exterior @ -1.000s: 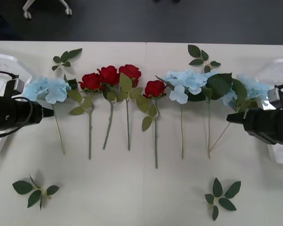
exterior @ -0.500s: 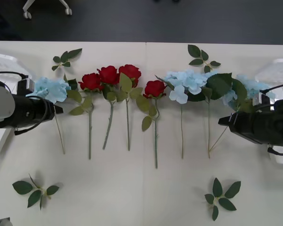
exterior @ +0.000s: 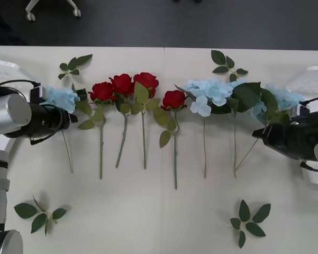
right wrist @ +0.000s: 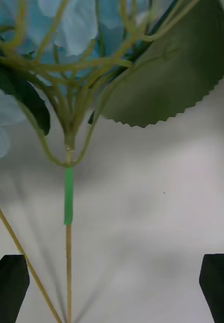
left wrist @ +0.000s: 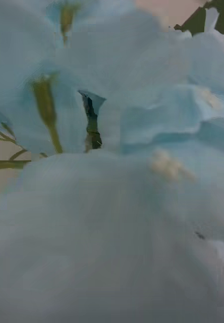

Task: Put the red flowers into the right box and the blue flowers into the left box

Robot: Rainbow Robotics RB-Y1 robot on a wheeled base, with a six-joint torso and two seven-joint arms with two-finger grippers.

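Several red flowers (exterior: 121, 84) lie side by side left of the table's middle, stems toward me. Blue flowers (exterior: 209, 92) lie to their right, and one blue flower (exterior: 58, 98) lies at the far left. My left gripper (exterior: 69, 119) hangs over that far-left bloom, whose pale petals (left wrist: 112, 202) press close to the left wrist camera. My right gripper (right wrist: 112, 260) is open, low over the table, with the rightmost blue flower's stem (right wrist: 68, 202) between its black fingers (right wrist: 8, 287). The left box (exterior: 2, 69) and the right box (exterior: 315, 79) stand at the table's side edges.
Flowerless leaf sprigs lie at the back left (exterior: 74, 66), back right (exterior: 227, 66), front left (exterior: 37, 214) and front right (exterior: 248, 219). A large green leaf (right wrist: 162, 75) spreads beside the stem in the right wrist view. The table's far edge runs behind the flowers.
My left arm has reached rightward and covers more of the far-left blue flower. My right arm has shifted slightly and come down toward the table.
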